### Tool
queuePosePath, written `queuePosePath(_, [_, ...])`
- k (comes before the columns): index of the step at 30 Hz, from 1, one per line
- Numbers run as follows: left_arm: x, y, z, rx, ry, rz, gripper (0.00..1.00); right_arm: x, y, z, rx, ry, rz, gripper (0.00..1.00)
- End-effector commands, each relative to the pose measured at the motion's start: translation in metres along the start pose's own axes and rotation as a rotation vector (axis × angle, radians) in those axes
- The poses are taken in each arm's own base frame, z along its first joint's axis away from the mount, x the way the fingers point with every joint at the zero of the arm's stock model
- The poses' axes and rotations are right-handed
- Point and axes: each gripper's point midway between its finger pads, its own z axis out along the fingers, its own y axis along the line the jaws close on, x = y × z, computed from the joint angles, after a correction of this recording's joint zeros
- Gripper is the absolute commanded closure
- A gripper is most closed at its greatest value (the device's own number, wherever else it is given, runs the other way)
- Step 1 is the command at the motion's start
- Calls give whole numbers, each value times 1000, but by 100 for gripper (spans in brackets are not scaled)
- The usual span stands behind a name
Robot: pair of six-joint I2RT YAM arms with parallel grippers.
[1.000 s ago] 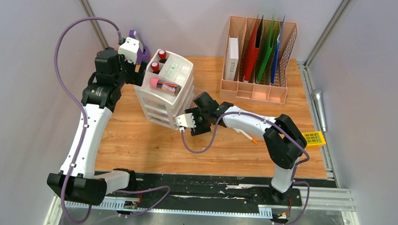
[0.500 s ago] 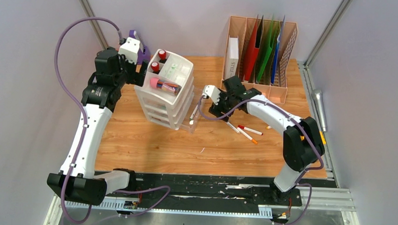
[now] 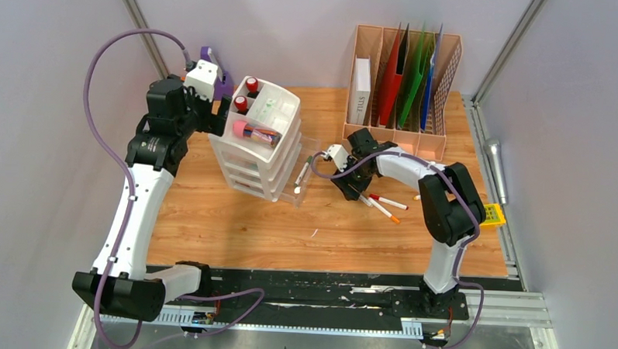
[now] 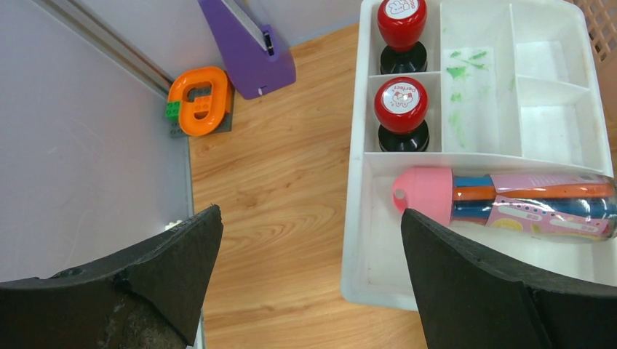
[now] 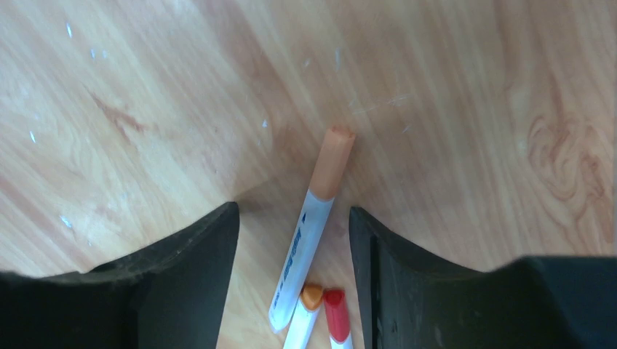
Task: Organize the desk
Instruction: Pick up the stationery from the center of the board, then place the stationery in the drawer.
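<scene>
So the left hand (image 4: 309,240) is seen spread wide over the white drawer unit's (image 3: 253,176) left edge. The right hand (image 5: 291,214) is parted around an orange-capped marker (image 5: 324,182) lying on the worktop (image 3: 234,226), right of that unit.

- The right end effector (image 3: 350,188) left the front of the drawer unit (image 3: 264,146) and swung right, ending low over the loose pens (image 3: 384,208) on the table (image 3: 234,226).
- An orange-capped pen (image 5: 314,211) came to lie between its fingers, with a gap on each side.
- Its withdrawal uncovered a pulled-out clear drawer (image 3: 310,155) holding a white pen (image 3: 300,174).
- The right elbow (image 3: 444,206) shifted, partly covering the yellow calculator (image 3: 493,216).
</scene>
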Motion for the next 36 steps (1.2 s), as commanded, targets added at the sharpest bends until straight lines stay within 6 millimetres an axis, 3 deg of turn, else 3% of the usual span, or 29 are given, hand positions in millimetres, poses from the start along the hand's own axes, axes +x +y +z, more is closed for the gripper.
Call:
queuePosePath(1, [-11, -1, -8, 9, -57, -23, 0, 11, 0, 11, -2, 27, 51, 44])
queuePosePath(5, [-11, -2, -9, 11, -57, -23, 0, 18, 4, 15, -14, 45, 76, 56])
queuePosePath(9, [-11, -2, -9, 13, -59, -25, 0, 18, 13, 12, -50, 44, 118, 74])
queuePosePath(14, [-10, -4, -8, 20, -59, -27, 0, 6, 24, 3, -102, 23, 175, 95])
queuePosePath(19, [-10, -3, -8, 19, -59, -29, 0, -35, 32, -27, -172, -80, 198, 100])
queuePosePath(24, [-11, -4, -10, 24, -61, -33, 0, -95, 39, -66, -268, -231, 256, 100])
queuePosePath(28, [-11, -5, -11, 27, -63, -34, 0, -138, 39, -85, -355, -323, 374, 100])
queuePosePath(32, [-10, -6, -11, 30, -58, -42, 0, -168, 31, -90, -450, -364, 557, 100])
queuePosePath(36, [-7, -6, -11, 30, -48, -46, 0, -182, 26, -78, -488, -371, 644, 100])
